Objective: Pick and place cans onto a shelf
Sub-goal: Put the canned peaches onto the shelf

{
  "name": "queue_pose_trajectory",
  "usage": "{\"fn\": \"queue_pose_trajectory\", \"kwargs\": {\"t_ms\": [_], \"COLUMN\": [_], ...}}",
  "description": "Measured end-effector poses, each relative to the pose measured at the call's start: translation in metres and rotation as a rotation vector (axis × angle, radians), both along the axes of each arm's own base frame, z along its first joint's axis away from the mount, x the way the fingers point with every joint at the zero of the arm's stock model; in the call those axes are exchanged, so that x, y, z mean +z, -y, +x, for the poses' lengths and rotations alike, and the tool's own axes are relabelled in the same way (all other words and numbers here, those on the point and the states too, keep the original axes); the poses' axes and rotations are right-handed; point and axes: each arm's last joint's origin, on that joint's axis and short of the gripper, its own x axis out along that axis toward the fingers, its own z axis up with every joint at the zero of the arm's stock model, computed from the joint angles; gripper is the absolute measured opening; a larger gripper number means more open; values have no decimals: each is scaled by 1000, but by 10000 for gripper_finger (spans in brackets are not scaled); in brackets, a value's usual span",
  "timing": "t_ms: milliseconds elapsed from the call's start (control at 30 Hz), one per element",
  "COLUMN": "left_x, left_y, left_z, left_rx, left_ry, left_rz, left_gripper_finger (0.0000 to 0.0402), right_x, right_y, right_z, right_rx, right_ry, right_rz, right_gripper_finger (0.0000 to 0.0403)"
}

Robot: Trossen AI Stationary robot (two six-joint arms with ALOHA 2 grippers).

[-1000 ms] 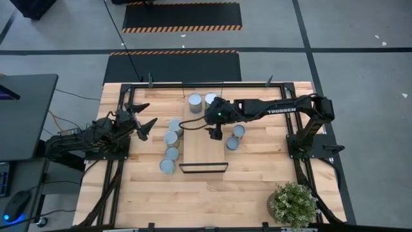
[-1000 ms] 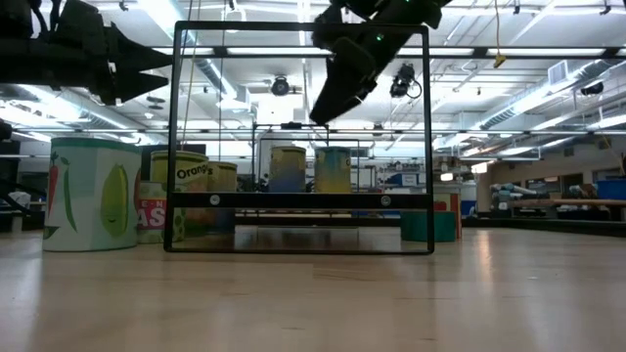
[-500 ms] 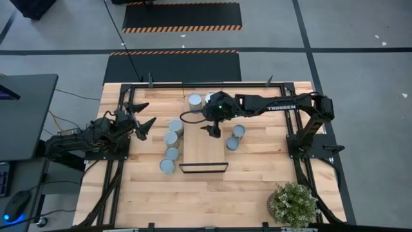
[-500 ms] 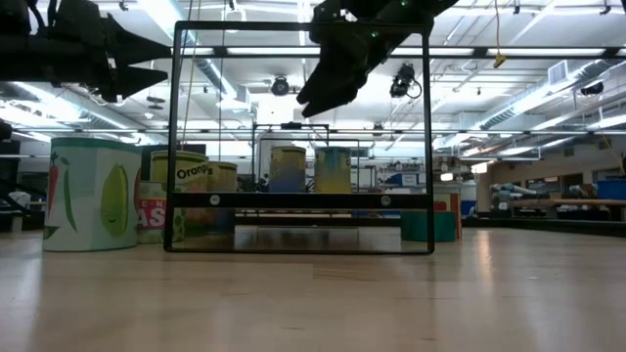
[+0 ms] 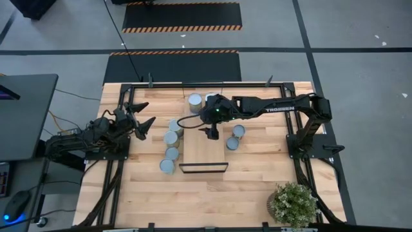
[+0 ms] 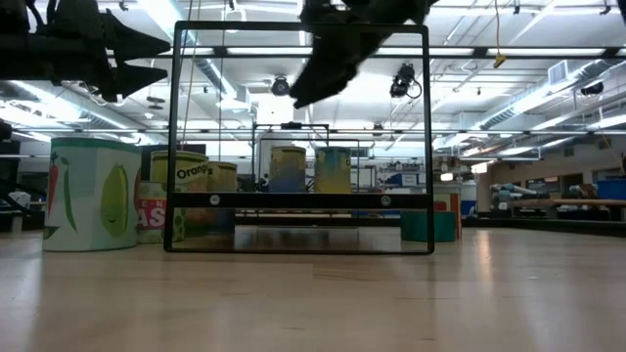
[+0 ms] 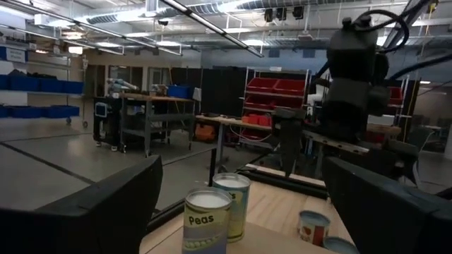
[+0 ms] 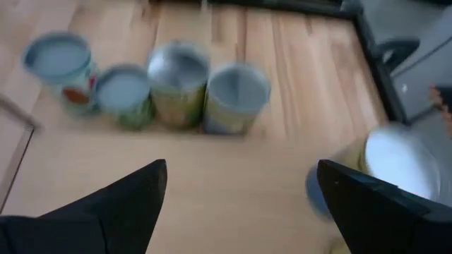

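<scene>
In the right wrist view the round-topped metal cans (image 8: 180, 88) are smeared by blur, their labels unreadable, and one pale-topped can (image 8: 395, 166) runs off the frame edge. In the low view the dark right gripper (image 6: 328, 49) is cropped by the top edge.

I am seeing the shelf (image 5: 205, 145) lying bare along most of its length, so a gripper is finding open room there. Four cans (image 5: 170, 138) are crowding its left long side, two more (image 5: 195, 100) are standing at its far end, and another two (image 5: 232, 144) are sitting just beside its right side. The right gripper (image 5: 213, 133) is hanging over the shelf's far half with fingers spread. The worktop's near edge is offering free passage, apart from a potted plant (image 5: 293, 203) in the near right corner.
</scene>
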Motion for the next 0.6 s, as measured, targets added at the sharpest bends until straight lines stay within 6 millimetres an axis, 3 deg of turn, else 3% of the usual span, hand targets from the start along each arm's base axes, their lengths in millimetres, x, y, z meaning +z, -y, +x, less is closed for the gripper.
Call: {"fn": "queue_pose_trajectory", "kwargs": {"t_ms": [200, 433, 600], "left_x": [-1, -5, -8], "left_y": [0, -1, -1], "left_z": [2, 6, 9], "left_rx": [7, 2, -18], "left_ry": [-12, -63, -102], "left_rz": [-10, -20, -28], "left_gripper_finger": [396, 396, 396], "right_x": [-1, 15, 6], "right_y": [-4, -8, -9], "right_z": [22, 43, 51], "right_rx": [33, 92, 118], "right_ry": [-31, 27, 37], "right_rz": [-21, -63, -56], "right_gripper_finger": [373, 373, 373]}}
